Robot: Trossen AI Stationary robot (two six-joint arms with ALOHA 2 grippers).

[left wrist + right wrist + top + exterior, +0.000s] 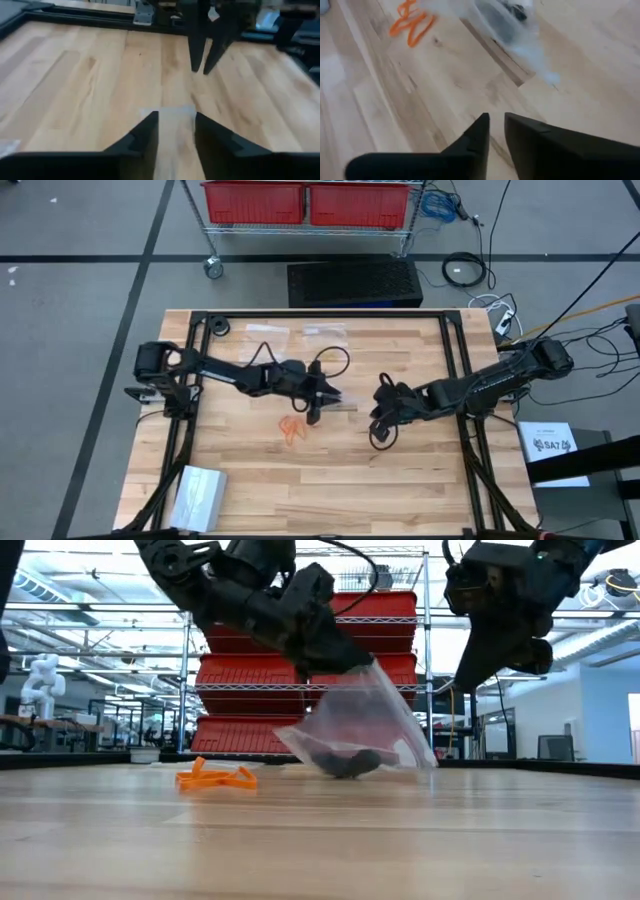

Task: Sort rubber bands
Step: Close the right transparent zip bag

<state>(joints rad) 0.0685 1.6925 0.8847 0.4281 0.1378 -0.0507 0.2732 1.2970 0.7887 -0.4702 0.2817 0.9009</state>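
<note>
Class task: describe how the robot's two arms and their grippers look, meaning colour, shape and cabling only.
Both arms are black and jointed. The left arm carries a thin black cable that arcs in loops above it. The right arm looks bulkier toward its base. The left gripper and the right gripper each end in two flat, dark, tapering fingers.

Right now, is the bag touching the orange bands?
Apart. The low view shows bare table between the orange bands and the bag hanging from the left tool.
</note>
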